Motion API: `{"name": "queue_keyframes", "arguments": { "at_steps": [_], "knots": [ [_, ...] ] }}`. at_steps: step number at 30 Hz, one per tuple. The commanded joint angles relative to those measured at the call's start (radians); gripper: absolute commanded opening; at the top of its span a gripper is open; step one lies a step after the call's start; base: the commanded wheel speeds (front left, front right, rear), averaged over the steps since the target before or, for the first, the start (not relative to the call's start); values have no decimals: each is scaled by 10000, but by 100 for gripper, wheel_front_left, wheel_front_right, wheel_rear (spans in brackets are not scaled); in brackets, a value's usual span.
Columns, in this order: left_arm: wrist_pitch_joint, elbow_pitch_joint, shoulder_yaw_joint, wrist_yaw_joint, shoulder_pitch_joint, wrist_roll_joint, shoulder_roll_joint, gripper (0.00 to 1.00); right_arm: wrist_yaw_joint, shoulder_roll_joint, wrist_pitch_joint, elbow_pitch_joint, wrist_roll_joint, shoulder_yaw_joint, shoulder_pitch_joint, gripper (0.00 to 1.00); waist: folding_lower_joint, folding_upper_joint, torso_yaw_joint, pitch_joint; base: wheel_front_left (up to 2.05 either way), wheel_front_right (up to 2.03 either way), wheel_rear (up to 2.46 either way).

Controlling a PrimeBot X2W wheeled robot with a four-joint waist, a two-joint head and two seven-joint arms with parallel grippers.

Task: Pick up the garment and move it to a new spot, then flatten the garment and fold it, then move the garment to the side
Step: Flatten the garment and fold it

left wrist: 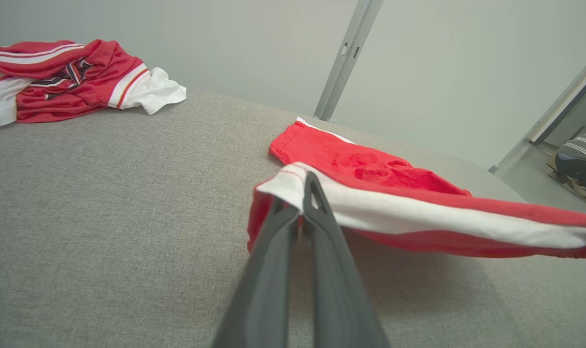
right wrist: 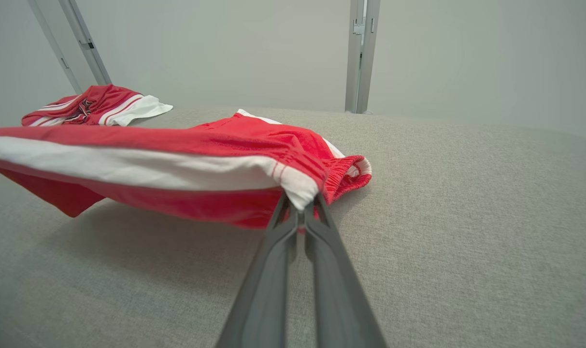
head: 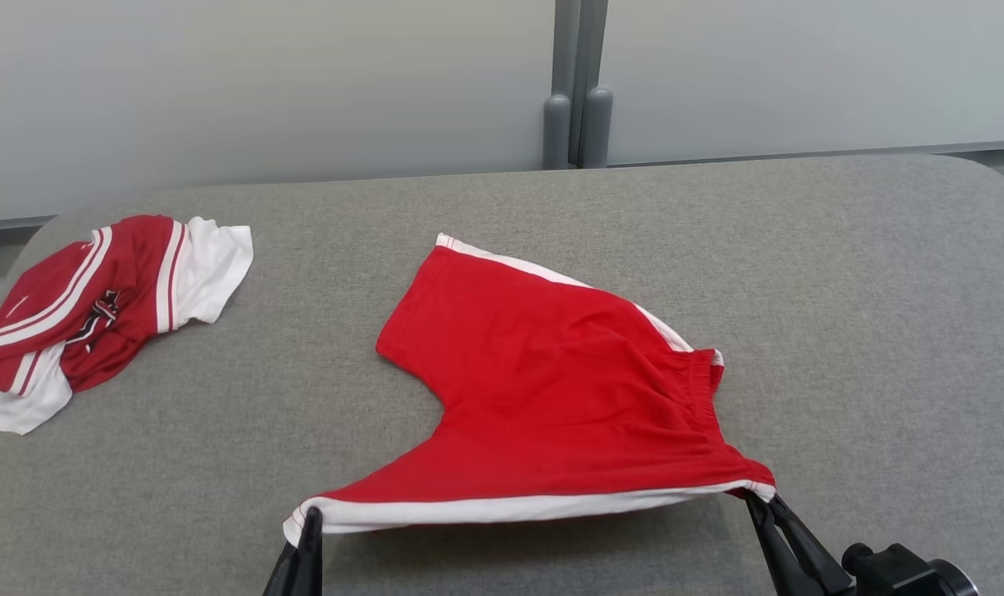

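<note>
The garment (head: 551, 381) is a pair of red shorts with white side stripes, spread over the middle of the grey table (head: 882, 290). Its near edge is lifted off the cloth and stretched taut between my two grippers. My left gripper (head: 309, 517) is shut on the hem corner of the near leg (left wrist: 285, 181). My right gripper (head: 754, 497) is shut on the waistband corner (right wrist: 300, 193). The far leg and the rest of the waistband (head: 700, 372) still rest on the table.
A crumpled red and white jersey (head: 96, 306) lies at the table's far left edge. A grey wall with a vertical post (head: 576, 91) stands behind the table. A heap of clothes (left wrist: 580, 150) shows beyond the table in the left wrist view.
</note>
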Motion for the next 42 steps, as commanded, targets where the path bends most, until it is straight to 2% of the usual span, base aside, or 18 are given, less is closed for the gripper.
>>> {"name": "queue_keyframes", "arguments": {
  "at_steps": [1,11,19,25,31,42],
  "knots": [
    [-35,-98,31,56,159,-78,6,0,-6,-5,47,-136,5,44,212,0,1,41,-167,22,0,0,0],
    [71,310,96,-32,-340,-157,148,0,-5,-29,195,-28,171,384,12,0,1,41,-508,103,0,0,0],
    [298,1501,36,-421,-1905,-9,383,0,-5,18,291,337,278,546,-702,0,1,41,-534,245,0,0,0],
    [613,2849,-165,-842,-3820,153,467,0,-5,177,566,848,481,663,-1478,0,1,41,-765,531,0,0,0],
    [803,4540,-220,-1136,-5867,236,584,0,-5,545,657,1844,771,587,-2655,0,1,41,-1349,1019,0,0,0],
    [795,7835,-736,-1447,-8979,354,289,0,-5,975,451,3758,999,680,-4593,0,1,41,-2231,2103,0,0,0]
  ]
}}
